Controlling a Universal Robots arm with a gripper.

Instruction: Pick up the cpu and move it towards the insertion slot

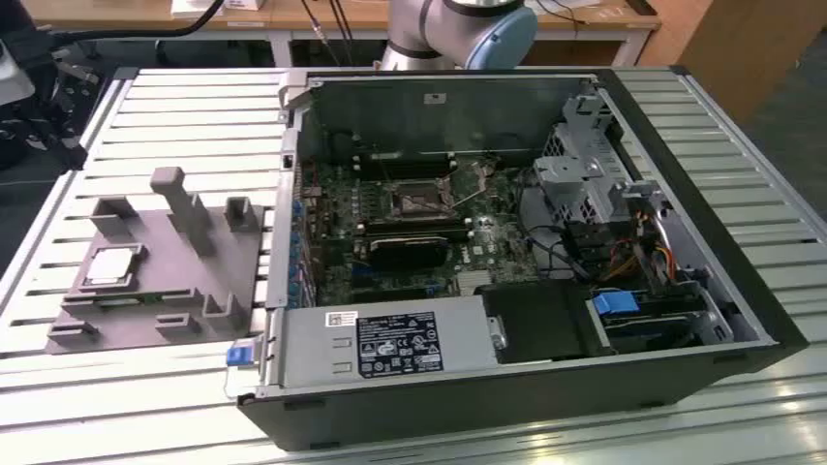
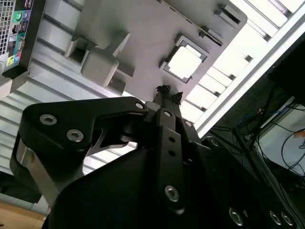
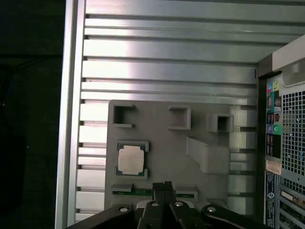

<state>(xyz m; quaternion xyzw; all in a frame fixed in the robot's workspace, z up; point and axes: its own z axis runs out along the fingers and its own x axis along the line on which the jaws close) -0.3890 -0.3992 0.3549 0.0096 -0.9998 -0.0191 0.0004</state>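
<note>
The cpu (image 1: 111, 266) lies flat in a recess of the grey tray (image 1: 181, 281) at the exterior view's left, its silver top facing up. Both wrist views show it too, cpu (image 2: 185, 63) and cpu (image 3: 131, 160), still seated in the tray (image 3: 162, 138). My gripper (image 3: 164, 185) hangs well above the tray, a little to one side of the chip. Its black fingers (image 2: 167, 91) are shut together with nothing between them. The insertion slot (image 1: 416, 199) is the dark square socket with a thin silver frame on the motherboard inside the open computer case.
The open computer case (image 1: 517, 242) fills the exterior view's middle and right, with a black block (image 1: 411, 249) below the socket, a labelled power supply (image 1: 387, 344) and drive cages (image 1: 595, 184). The tray carries upright posts (image 1: 174, 189). The slatted metal table (image 3: 167, 57) ends at a long edge (image 3: 71, 119).
</note>
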